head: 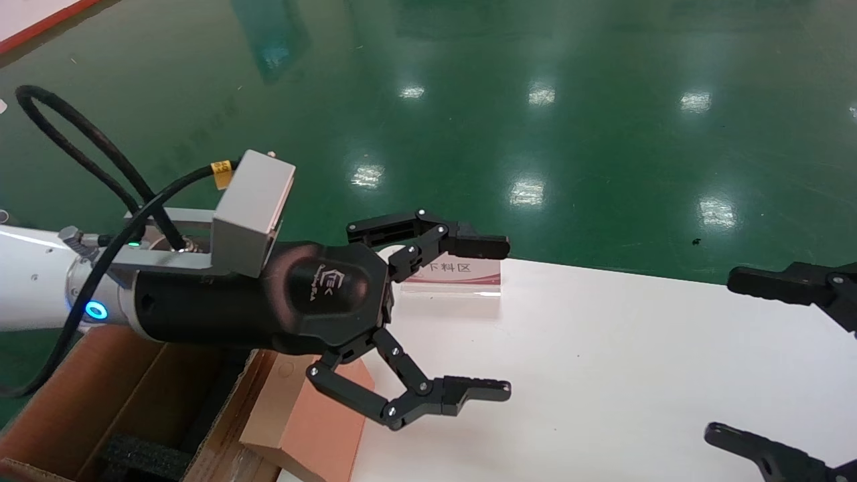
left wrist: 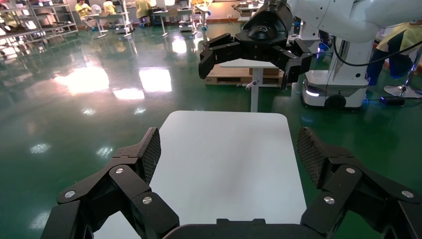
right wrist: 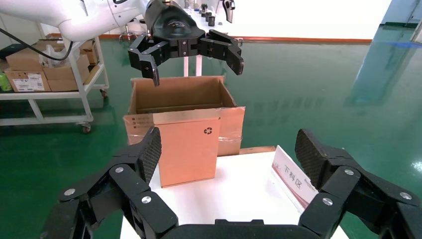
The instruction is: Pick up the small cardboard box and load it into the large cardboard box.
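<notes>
Small cardboard box (head: pixel 315 418) stands on end at the table (head: pixel 602 375) edge, leaning on the large cardboard box (head: pixel 80 395).

Head view: left gripper (head: pixel 462 321), spread and empty, hangs just above it. Right wrist view: right gripper (right wrist: pixel 229 154), also spread, faces its upright front from farther off.

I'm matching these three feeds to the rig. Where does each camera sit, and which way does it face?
Head view: on the robot's head, looking down over the white table; shows the left pincer open above it, the right pincer at the edge.
Left wrist view: behind the left pincer, facing along the table toward the right pincer.
Right wrist view: behind the right pincer, facing the small cardboard box and large cardboard box.
Shared: each wrist view shows the opposite pincer.
</notes>
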